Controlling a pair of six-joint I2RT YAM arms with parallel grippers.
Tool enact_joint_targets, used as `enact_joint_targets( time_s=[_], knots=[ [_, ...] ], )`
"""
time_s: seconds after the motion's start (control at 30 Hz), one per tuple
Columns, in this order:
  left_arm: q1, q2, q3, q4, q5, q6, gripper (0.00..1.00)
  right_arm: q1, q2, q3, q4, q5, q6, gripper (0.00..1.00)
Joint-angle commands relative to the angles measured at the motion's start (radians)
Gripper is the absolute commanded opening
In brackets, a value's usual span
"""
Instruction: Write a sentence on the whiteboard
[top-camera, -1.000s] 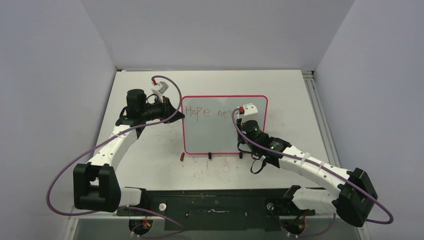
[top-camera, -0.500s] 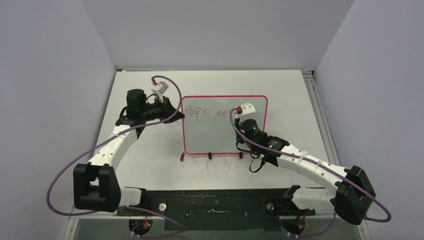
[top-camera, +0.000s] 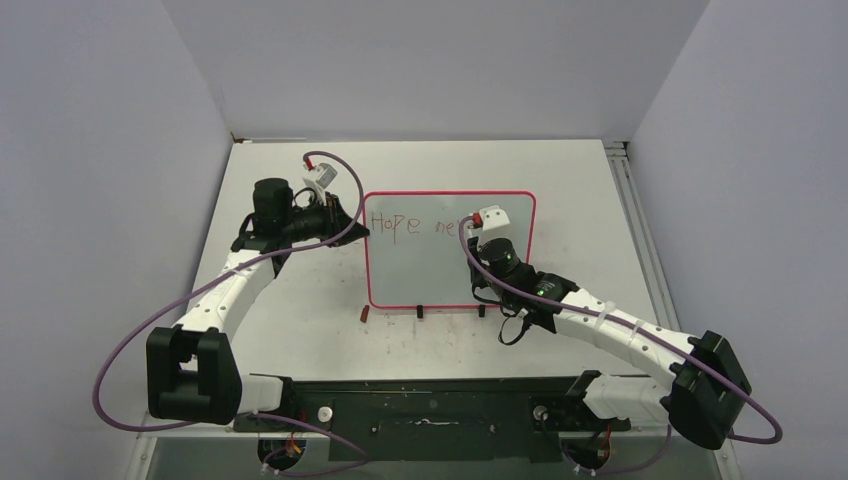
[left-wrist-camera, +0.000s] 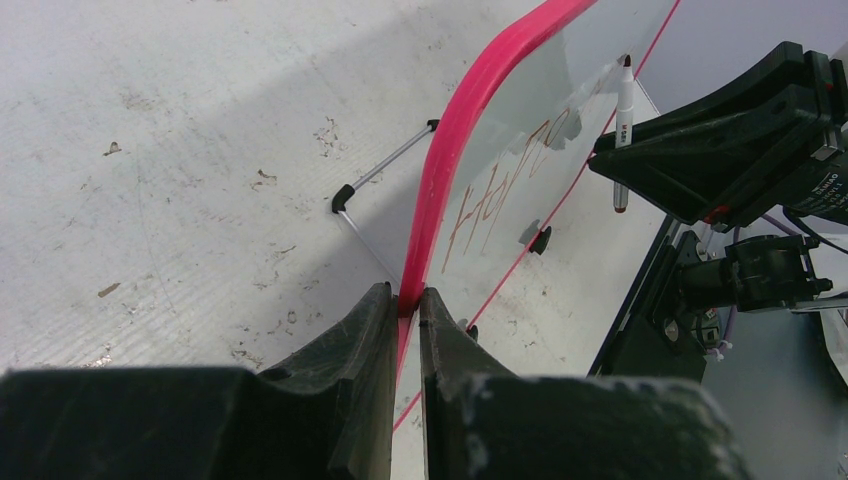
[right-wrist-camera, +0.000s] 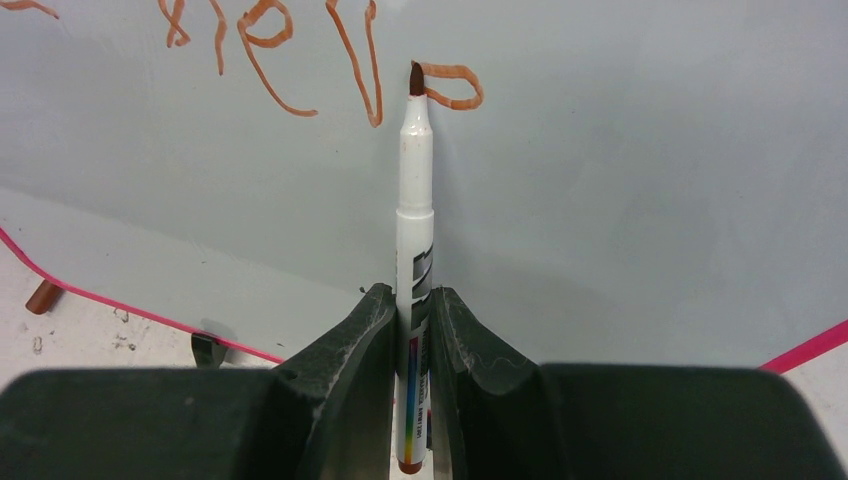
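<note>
Overhead and wrist views of a two-arm writing set-up. The whiteboard (top-camera: 450, 270) stands at the middle of the table (top-camera: 300, 330), between the two arms, with its writing face tilted up toward the near side. Two black feet (top-camera: 421, 310) sit at its near rim, and a thin wire stand (left-wrist-camera: 385, 172) props it from behind. The left gripper (left-wrist-camera: 408, 298) reaches in from the left and pinches the board's pink-red frame on the left edge, close to the far-left corner. Its fingers (left-wrist-camera: 350, 340) are drawn narrow, with only the frame between them. The right gripper (right-wrist-camera: 412, 300) comes in from the near right and is clamped on a white-barrelled marker (right-wrist-camera: 414, 190), which runs straight out between the fingers. The marker's dark brown tip meets the board at the left end of a small flattened loop. The sentence (top-camera: 395, 223) runs along the far part of the board in thin, shaky reddish-brown strokes: "Hope" at the left, then, after a gap, "nev" followed by the loop at the tip. In the overhead view the right wrist covers the last of these letters. A small reddish-brown piece (top-camera: 365, 313) lies on the table just off the board's near-left corner, apart from the frame.
</note>
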Motion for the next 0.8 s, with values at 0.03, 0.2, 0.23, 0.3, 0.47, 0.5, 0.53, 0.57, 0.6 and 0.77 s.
enact_joint_targets(
  time_s=[0.03,0.2,0.23,0.3,0.47,0.5,0.53,0.57,0.6,0.77],
  knots=[
    [-0.001,-0.032,0.011,0.035,0.003,-0.002,0.0,0.006,0.012,-0.004,0.026,-0.005,0.024,0.05],
    [0.0,-0.034,0.01,0.036,0.002,-0.002,0.0,0.012,0.008,-0.017,0.019,-0.009,0.038,0.05],
    [-0.001,-0.033,0.011,0.035,0.002,-0.002,0.0,0.014,0.008,-0.019,0.017,-0.009,0.041,0.05],
    [-0.001,-0.034,0.011,0.036,0.002,-0.002,0.0,0.018,0.008,-0.023,0.012,-0.008,0.047,0.05],
    [-0.001,-0.033,0.01,0.036,0.002,-0.002,0.0,0.024,0.001,-0.03,-0.008,0.004,0.056,0.05],
    [-0.001,-0.035,0.011,0.035,0.002,-0.002,0.0,0.024,0.0,-0.03,-0.013,0.009,0.06,0.05],
    [-0.001,-0.035,0.011,0.036,0.003,-0.002,0.0,0.023,-0.001,-0.029,-0.018,0.016,0.064,0.05],
    [-0.001,-0.035,0.01,0.036,0.003,-0.002,0.0,0.024,-0.002,-0.028,-0.023,0.02,0.066,0.05],
    [-0.001,-0.035,0.01,0.036,0.003,-0.002,0.0,0.023,-0.002,-0.027,-0.028,0.023,0.069,0.05],
    [-0.001,-0.037,0.01,0.036,0.002,-0.002,0.0,0.021,-0.013,-0.029,-0.043,0.043,0.078,0.05]
  ],
)
